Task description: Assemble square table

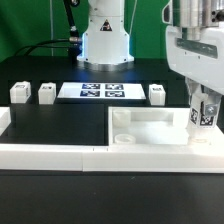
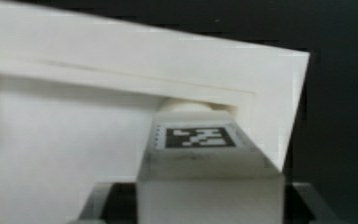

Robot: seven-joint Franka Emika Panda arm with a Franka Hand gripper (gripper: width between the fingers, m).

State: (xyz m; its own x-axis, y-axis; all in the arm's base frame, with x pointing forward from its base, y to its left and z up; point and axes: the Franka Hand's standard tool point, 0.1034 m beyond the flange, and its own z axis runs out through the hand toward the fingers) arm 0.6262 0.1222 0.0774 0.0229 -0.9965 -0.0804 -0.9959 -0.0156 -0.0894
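Observation:
The white square tabletop (image 1: 150,128) lies tray-side up against the front rail. My gripper (image 1: 203,108) hangs over its corner on the exterior view's right, shut on a white tagged leg (image 1: 204,113) that stands upright with its lower end at or just above that corner. In the wrist view the leg (image 2: 201,155) fills the gap between my dark fingers (image 2: 119,203), and its tip points at a round corner socket (image 2: 197,103) of the tabletop (image 2: 105,110). Three more legs lie on the black table: two (image 1: 18,92) (image 1: 46,93) on the exterior view's left and one (image 1: 157,94) to the right of the marker board.
The marker board (image 1: 102,91) lies flat at the back centre, in front of the robot base (image 1: 105,40). A long low white border rail (image 1: 60,152) runs along the front edge, with an upright end (image 1: 4,120) on the exterior view's left.

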